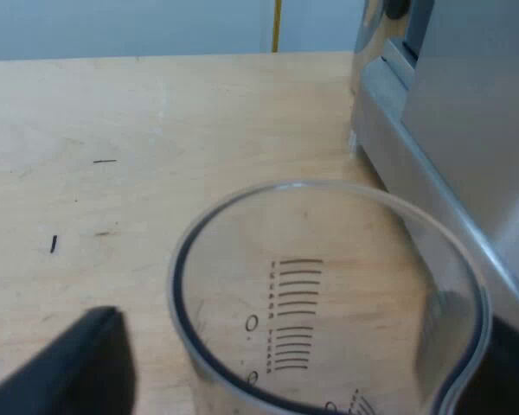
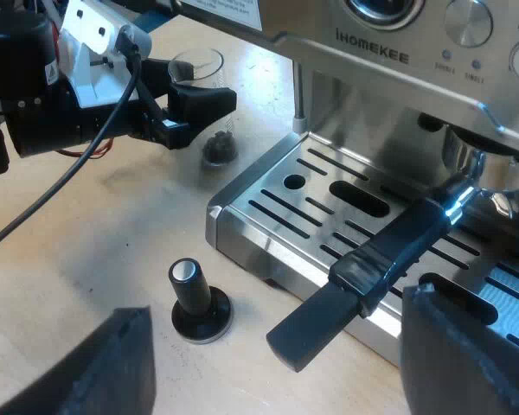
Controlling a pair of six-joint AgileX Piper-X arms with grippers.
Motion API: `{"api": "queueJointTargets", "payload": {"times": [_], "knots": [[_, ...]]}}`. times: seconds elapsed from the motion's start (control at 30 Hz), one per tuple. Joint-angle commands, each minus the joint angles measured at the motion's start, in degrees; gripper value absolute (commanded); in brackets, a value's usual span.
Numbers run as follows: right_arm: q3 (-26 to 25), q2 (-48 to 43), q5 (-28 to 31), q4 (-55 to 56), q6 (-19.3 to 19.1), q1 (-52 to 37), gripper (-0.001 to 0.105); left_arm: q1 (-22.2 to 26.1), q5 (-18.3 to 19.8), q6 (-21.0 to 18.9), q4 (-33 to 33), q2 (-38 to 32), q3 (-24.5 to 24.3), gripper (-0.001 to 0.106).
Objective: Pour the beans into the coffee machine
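Our left end effector (image 1: 304,322) has its two black fingers (image 1: 69,372) spread apart on either side of the measuring glass (image 1: 329,259). Bare desk (image 1: 112,130) shows between one finger and the glass's rim, so the glass is straddled rather than squeezed. The other finger sits close behind the wall by the spout, and we cannot tell whether it touches. We look down through the clear wall, with its printed scale lines, onto the wood below. The glass is just beside the metal side of the espresso machine (image 1: 467,112). From the right wrist view, the left end effector (image 2: 190,117) is at the measuring glass (image 2: 196,65) near the corner of the machine's drip tray (image 2: 329,186). A dark mass shows at the glass's base, and we cannot tell what it is. Our right end effector (image 2: 277,346) hangs wide open, holding nothing, above the desk (image 2: 86,251) at the front of the espresso machine (image 2: 398,52). Between its fingers lies the free end of the holder (image 2: 389,251), whose dark handle slants out over the slotted tray from the machine's front, where its metal head is locked in. Near that handle's end, the tamper (image 2: 195,303) with the black knob stands upright on the desk, just in front of the tray's edge and apart from both end effectors.
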Motion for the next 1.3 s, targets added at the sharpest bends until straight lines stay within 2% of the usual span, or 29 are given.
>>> {"api": "queueJointTargets", "payload": {"times": [0.03,0.13,0.2,0.37,0.53,0.7,0.8,0.9,0.97,1.1,1.3], "knots": [[-0.71,-0.24,0.00,-0.78,-0.20,0.02,0.062,-0.25,-0.54,-0.60,-0.61,-0.01,-0.42,0.048],[-0.71,-0.24,1.17,-0.78,-0.20,0.02,0.062,-0.25,-0.11,-0.60,-0.61,-0.01,-0.42,0.037],[-0.71,-0.24,1.32,-0.78,-0.20,0.02,0.062,-0.25,0.57,-0.60,-0.61,-0.01,-0.42,0.034],[-0.71,-0.24,1.31,-0.78,-0.20,0.02,0.062,-0.25,7.81,-0.73,-0.99,-0.36,-0.42,0.034],[-0.71,-0.24,1.31,-0.78,-0.20,0.02,0.062,-0.05,8.00,-1.63,-0.87,-3.48,-0.42,0.034],[-0.71,-0.24,1.31,-0.78,-0.20,0.02,0.062,-0.03,5.44,-1.63,1.53,-9.03,-0.15,0.034],[-0.71,-0.24,1.31,-0.78,-0.20,0.02,0.062,-0.03,5.17,-1.63,7.13,-13.68,-0.18,0.034],[-0.71,-0.24,1.31,-0.78,-0.20,0.02,0.062,-0.03,3.55,-1.47,13.24,-18.89,-0.18,0.034],[-0.71,-0.24,1.31,-0.78,-0.20,0.02,0.062,-0.03,1.20,-0.76,17.62,-23.43,-0.18,0.034],[-0.71,-0.24,1.31,-0.78,-0.20,0.02,0.062,-0.03,-0.18,-0.11,21.48,-30.40,-0.18,0.034],[-0.71,-0.24,1.31,-0.87,-0.20,0.02,0.062,-0.03,-4.55,1.17,30.35,-42.51,-0.30,0.034]]}}
